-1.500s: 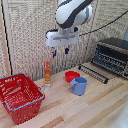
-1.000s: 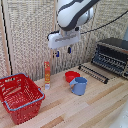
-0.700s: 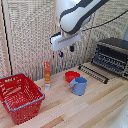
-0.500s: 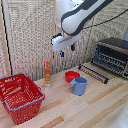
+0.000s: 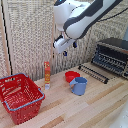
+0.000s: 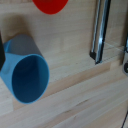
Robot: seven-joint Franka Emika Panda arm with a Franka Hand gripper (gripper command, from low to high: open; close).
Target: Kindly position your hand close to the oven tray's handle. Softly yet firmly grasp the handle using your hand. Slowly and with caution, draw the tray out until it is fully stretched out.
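Observation:
The black and silver oven point(image 5: 113, 55) stands at the exterior view's right. Its dark wire oven tray point(image 5: 95, 72) lies flat on the wooden table in front of it, and the thin handle point(image 5: 90, 76) is the tray's front bar. In the wrist view the handle point(image 6: 99, 31) shows as a shiny dark bar. My hand point(image 5: 65, 49) hangs from the white arm high over the table, above and to the exterior view's left of the tray, touching nothing. Dark finger shapes sit at both edges of the wrist view, wide apart with nothing between them.
A blue cup point(image 5: 78, 86) point(image 6: 25, 75) and a red bowl point(image 5: 71, 76) point(image 6: 50, 4) sit under the hand. An orange bottle point(image 5: 47, 75) stands by the slatted wall. A red wire basket point(image 5: 20, 97) fills the near left.
The arm has swung toward the exterior view's right, and the hand has moved with it. Objects on the table have not moved.

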